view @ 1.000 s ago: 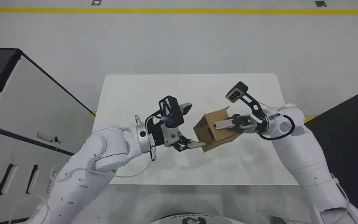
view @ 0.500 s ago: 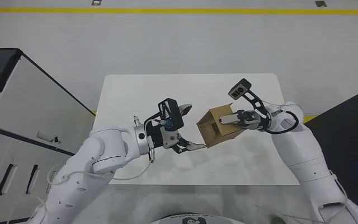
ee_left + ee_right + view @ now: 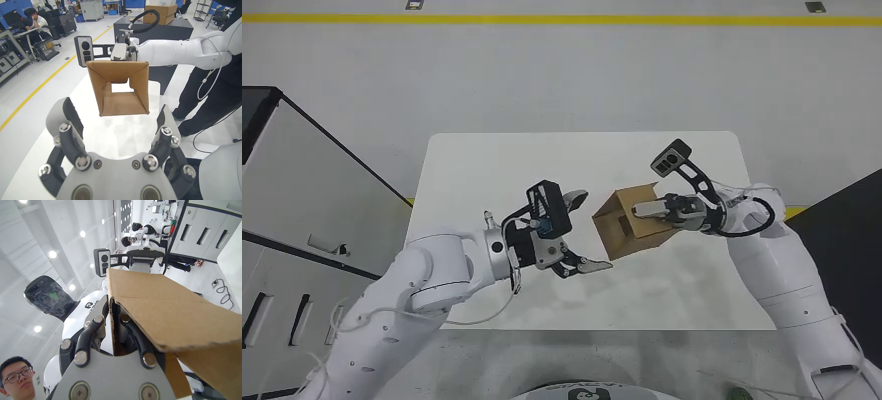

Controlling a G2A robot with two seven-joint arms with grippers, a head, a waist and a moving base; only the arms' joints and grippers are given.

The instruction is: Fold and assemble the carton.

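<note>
Holding box [image 3: 627, 225] in right gripper [image 3: 644, 211] | left gripper [image 3: 115, 108] wide open near its open end | next, I think: fold flaps in

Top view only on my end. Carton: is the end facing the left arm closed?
Observer: No. In the left wrist view the carton is an open tube, and the table shows through its far end.
Operator: Any flap folded at the far end?
Observer: One. On the wall nearest the right pincer, a flap is bent partly across the opening.
Operator: What exactly is the right pincer gripping?
Observer: In the right wrist view it is shut on a single cardboard wall, with the wall's raw edge running between the fingers.
</note>
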